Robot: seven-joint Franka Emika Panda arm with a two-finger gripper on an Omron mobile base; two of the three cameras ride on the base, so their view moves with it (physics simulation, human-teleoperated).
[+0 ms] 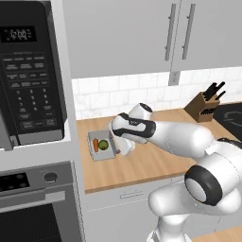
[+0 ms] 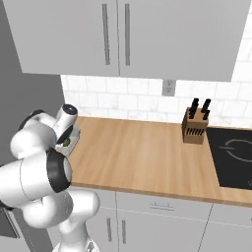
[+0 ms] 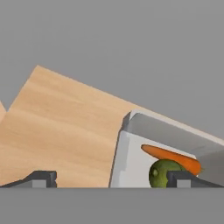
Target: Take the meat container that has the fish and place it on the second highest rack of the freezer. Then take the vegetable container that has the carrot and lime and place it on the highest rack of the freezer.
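The vegetable container (image 1: 101, 146) is sitting on the wooden surface (image 1: 151, 158) at its left end, just beside the tall grey cabinet side, with the carrot (image 1: 96, 144) and the lime (image 1: 103, 144) lying inside it next to each other. In the hand view the claw (image 3: 111, 178) is hanging low over the surface with its 2 finger tips (image 3: 41, 178) spread wide apart, gripping nothing, so it is released. The tray's near left wall is lying between those tips, closer to the right one, and the lime is sitting right at the right tip, with the carrot just behind it. The carrot's long axis is running along the tray's inner side, slanting across this tilted view. My judgement: the coming move is depending on the claw shifting slightly toward the tray so 1 wall ends up between the fingers. In the left base view the white hand is hovering at the tray's right edge. The microwave (image 1: 28, 71) display is reading 12:00; its button labels are too small to read.
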